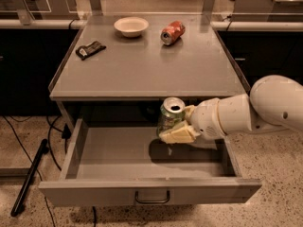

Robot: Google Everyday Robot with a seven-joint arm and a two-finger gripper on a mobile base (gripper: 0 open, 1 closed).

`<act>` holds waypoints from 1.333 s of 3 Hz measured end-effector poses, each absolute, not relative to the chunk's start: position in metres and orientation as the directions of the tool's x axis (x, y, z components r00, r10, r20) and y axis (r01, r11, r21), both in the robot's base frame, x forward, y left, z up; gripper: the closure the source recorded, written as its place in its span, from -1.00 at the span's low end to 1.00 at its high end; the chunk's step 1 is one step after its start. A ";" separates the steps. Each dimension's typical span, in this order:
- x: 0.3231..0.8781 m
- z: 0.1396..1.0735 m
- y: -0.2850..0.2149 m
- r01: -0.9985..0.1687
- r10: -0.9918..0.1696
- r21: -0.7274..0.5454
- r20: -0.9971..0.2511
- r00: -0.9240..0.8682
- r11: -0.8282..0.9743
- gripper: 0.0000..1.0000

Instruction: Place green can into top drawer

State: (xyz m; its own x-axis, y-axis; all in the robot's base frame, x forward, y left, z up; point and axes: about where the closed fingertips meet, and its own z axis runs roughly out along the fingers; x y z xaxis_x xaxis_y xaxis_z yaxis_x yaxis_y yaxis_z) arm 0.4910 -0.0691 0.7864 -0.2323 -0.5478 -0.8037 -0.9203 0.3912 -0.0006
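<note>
The green can (169, 116) has a silver top and stands upright in my gripper (177, 126), which is shut on its side. The white arm reaches in from the right. I hold the can over the open top drawer (113, 162), above its middle-right part, in front of the table's front edge. The drawer is pulled far out, its floor is bare, and the can's shadow lies on it. The drawer's front panel carries a small bar handle (152, 197).
On the grey table top (147, 63) lie a red can on its side (172, 32), a white bowl (131, 26) and a small black object (90, 49). A black rod (28, 176) and cables lie on the floor at the left.
</note>
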 end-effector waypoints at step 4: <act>0.473 0.653 -0.054 -0.952 -0.598 0.019 -0.774 -0.207 0.304 1.00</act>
